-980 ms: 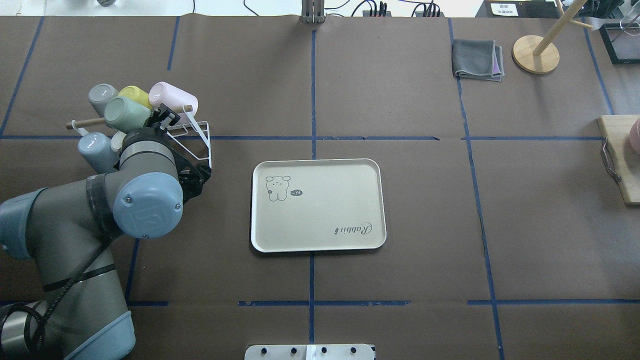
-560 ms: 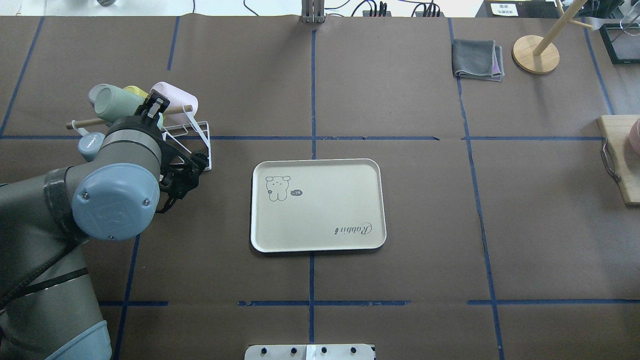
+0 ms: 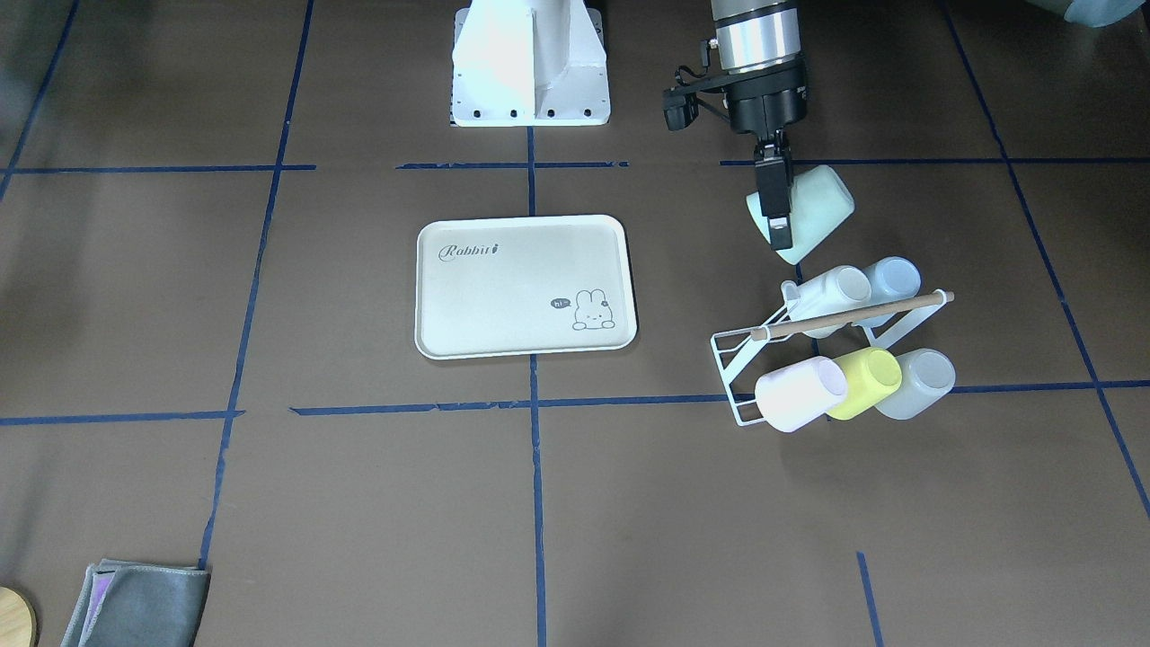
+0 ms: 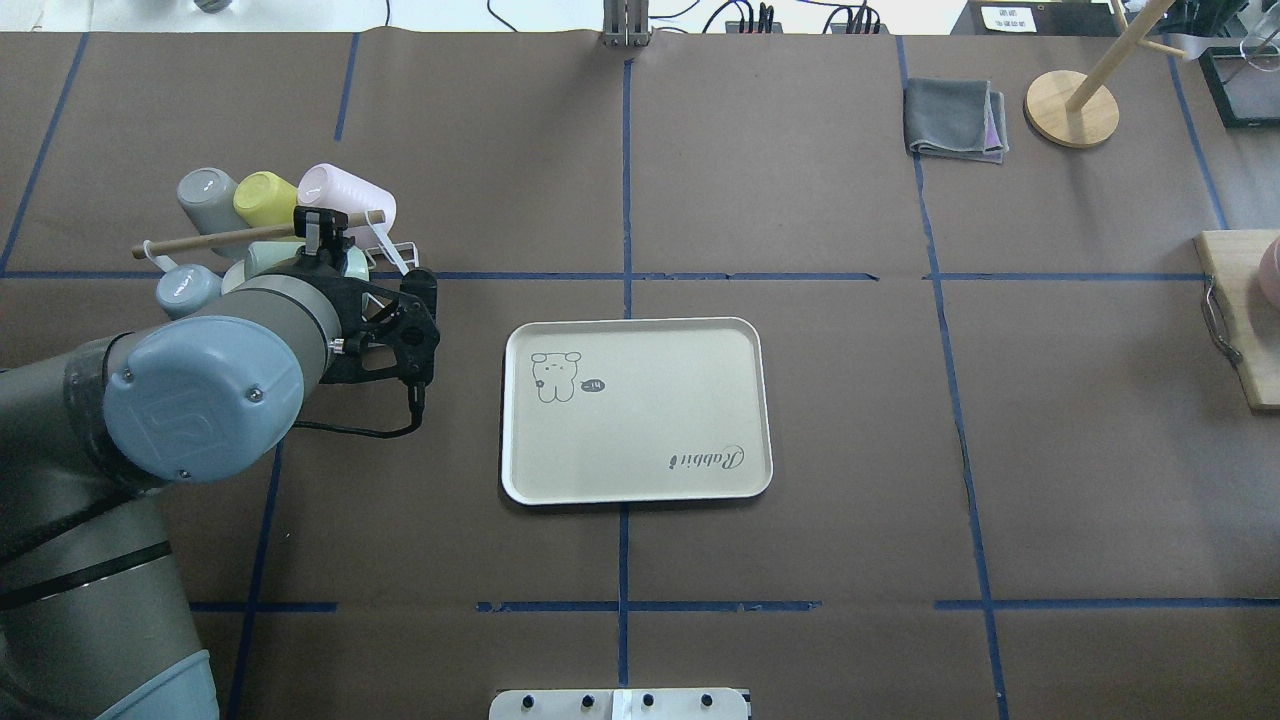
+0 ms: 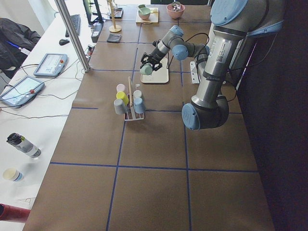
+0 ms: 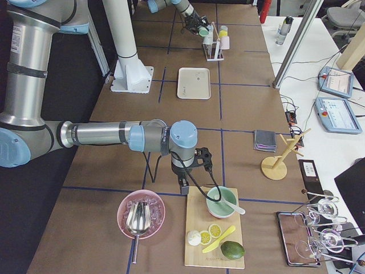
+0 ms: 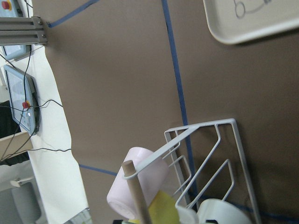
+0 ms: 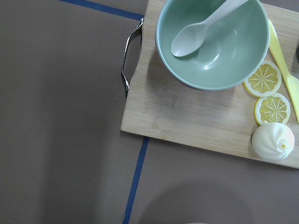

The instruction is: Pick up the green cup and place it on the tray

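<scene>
Well, from across the table the left gripper (image 3: 780,229) is clamped on the green cup (image 3: 813,211), a smooth, tapered mint plastic tumbler, tilted. It sits apart from the white wire rack (image 3: 764,359) and well apart from the flat cream tray (image 3: 503,305) with rounded corners. From overhead, the wrist hides most of the cup (image 4: 268,257); only pale slivers show. In the right-end view the right gripper (image 6: 182,185) hangs by a wooden board (image 6: 197,228); whether its fingers are apart or together I cannot tell.

We count six small plastic cups (image 3: 800,394) | one flat cream tray (image 3: 521,296) | one white wire rack (image 3: 724,381) | one grey cloth (image 3: 144,591)
</scene>
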Controlling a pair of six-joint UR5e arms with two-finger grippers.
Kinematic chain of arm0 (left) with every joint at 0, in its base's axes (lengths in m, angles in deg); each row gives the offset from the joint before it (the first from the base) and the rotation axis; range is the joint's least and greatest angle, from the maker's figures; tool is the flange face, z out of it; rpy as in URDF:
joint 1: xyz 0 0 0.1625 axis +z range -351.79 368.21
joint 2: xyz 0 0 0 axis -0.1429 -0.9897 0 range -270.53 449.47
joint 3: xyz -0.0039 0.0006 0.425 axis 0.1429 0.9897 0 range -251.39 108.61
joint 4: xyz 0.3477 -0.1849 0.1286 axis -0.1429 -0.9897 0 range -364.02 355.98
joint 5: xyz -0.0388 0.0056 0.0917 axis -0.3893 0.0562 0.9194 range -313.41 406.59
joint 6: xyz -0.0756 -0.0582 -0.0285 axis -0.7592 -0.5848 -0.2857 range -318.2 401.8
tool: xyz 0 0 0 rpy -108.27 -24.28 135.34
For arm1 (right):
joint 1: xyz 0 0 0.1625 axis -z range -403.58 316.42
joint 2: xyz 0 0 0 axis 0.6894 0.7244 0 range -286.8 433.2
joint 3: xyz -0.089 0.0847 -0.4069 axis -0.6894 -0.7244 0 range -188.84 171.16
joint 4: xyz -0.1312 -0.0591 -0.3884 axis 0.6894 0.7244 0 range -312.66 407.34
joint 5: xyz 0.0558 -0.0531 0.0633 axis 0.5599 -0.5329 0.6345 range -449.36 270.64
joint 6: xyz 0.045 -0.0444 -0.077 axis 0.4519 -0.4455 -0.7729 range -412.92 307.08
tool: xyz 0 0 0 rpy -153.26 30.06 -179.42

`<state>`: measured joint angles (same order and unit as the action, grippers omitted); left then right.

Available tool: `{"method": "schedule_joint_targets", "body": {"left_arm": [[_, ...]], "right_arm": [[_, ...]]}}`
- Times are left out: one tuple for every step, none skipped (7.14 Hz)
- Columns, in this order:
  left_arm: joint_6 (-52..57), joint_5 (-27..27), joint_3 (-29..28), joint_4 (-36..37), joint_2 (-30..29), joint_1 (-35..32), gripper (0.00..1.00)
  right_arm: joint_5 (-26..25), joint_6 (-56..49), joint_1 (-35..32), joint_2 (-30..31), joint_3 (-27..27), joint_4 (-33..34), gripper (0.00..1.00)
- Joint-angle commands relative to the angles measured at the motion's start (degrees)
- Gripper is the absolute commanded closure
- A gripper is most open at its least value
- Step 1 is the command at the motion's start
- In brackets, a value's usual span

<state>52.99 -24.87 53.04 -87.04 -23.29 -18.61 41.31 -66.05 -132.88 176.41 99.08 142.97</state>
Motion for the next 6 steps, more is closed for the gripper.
{"method": "schedule_joint_targets", "body": {"left_arm": [[-18.06,-3.07,-2.25,-11.76,0.25,0.28,0.36],[-26.23,-3.07,-4.44,-18.52,0.16,0.98,0.36],[-31.36,-3.07,-6.9,-27.2,0.6,1.33,0.38],[-36.11,-2.72,-12.32,-37.9,0.52,2.38,0.38],[-41.11,-2.63,-17.33,-47.84,-0.01,2.82,0.38],[-42.47,-2.54,-21.12,-55.51,-0.1,2.92,0.37]], "right_arm": [[-0.07,0.03,0.0,-0.2,0.01,-0.09,0.0],[-0.07,0.03,0.0,-0.11,0.1,-0.09,0.0],[-0.16,0.03,0.0,-0.2,0.18,-0.09,0.0],[-0.16,0.03,0.0,-0.2,0.18,-0.09,0.0],[-0.16,-0.05,0.0,-0.11,0.27,-0.09,0.0],[-0.16,0.03,0.0,-0.2,0.27,-0.09,0.0]]}}
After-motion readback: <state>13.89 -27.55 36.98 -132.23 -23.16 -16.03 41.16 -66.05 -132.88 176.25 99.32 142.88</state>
